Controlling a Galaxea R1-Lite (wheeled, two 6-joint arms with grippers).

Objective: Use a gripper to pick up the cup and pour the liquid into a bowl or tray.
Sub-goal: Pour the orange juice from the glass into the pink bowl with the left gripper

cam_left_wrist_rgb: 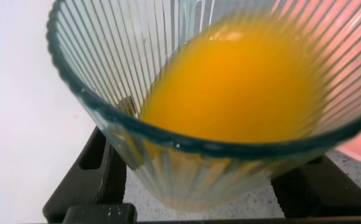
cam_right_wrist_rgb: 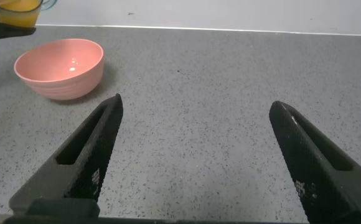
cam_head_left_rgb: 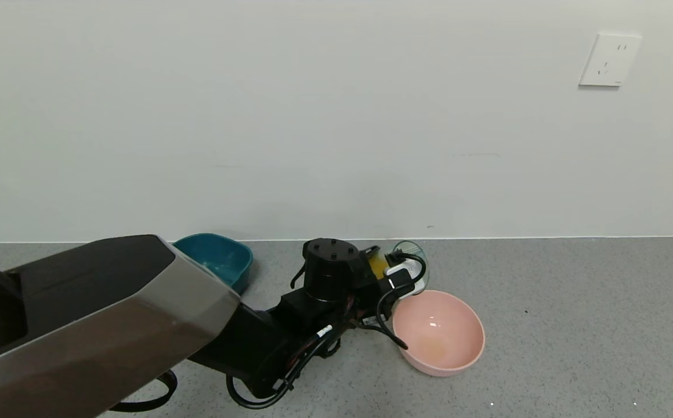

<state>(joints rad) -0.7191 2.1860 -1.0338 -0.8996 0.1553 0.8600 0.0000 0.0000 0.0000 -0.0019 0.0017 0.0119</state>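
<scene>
My left gripper point(cam_head_left_rgb: 399, 274) is shut on the ribbed blue-green cup point(cam_head_left_rgb: 412, 254) and holds it tilted just above the far left rim of the pink bowl point(cam_head_left_rgb: 465, 353). Orange liquid point(cam_head_left_rgb: 378, 266) is still inside the cup. In the left wrist view the cup point(cam_left_wrist_rgb: 187, 158) fills the frame, with the liquid point(cam_left_wrist_rgb: 230, 87) pooled in it and a black finger point(cam_left_wrist_rgb: 90, 177) on each side. The bowl shows a faint orange patch at its bottom. My right gripper point(cam_right_wrist_rgb: 196, 124) is open and empty over bare grey surface, away from the bowl point(cam_right_wrist_rgb: 59, 68).
A dark teal tub point(cam_head_left_rgb: 220, 261) stands against the wall to the left of the left gripper. The white wall runs along the back edge of the grey speckled surface. A wall socket point(cam_head_left_rgb: 609, 60) is at the upper right.
</scene>
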